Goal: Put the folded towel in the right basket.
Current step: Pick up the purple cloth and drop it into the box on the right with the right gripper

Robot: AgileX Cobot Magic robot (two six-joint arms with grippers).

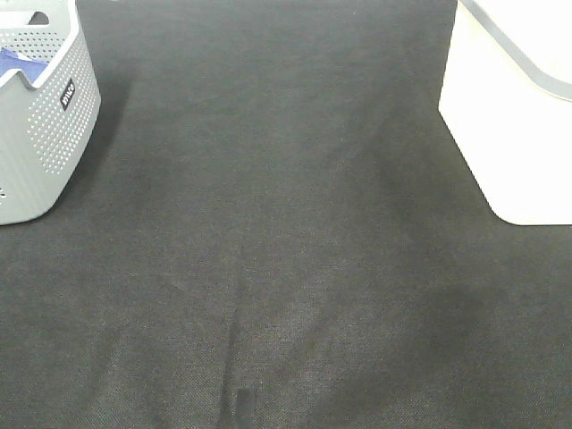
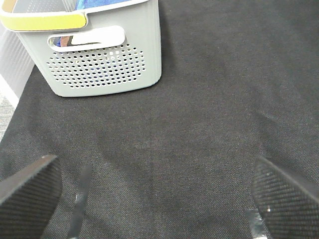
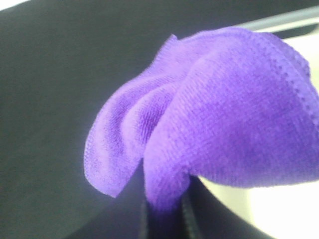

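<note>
A dark, finely woven cloth covers the table [image 1: 286,223], with a faint crease running from its middle toward the near edge. A grey perforated basket [image 1: 45,116] stands on it at the far left. A white smooth-walled basket [image 1: 518,116] with a grey rim stands at the far right, well apart from the grey one. A small dark strip [image 1: 241,404] lies at the near edge, about midway across.

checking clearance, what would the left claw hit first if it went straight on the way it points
Most likely the dark mat, bare ahead of the open left claw. The grey perforated basket stands further on, off to one side, though depth is hard to judge.
</note>
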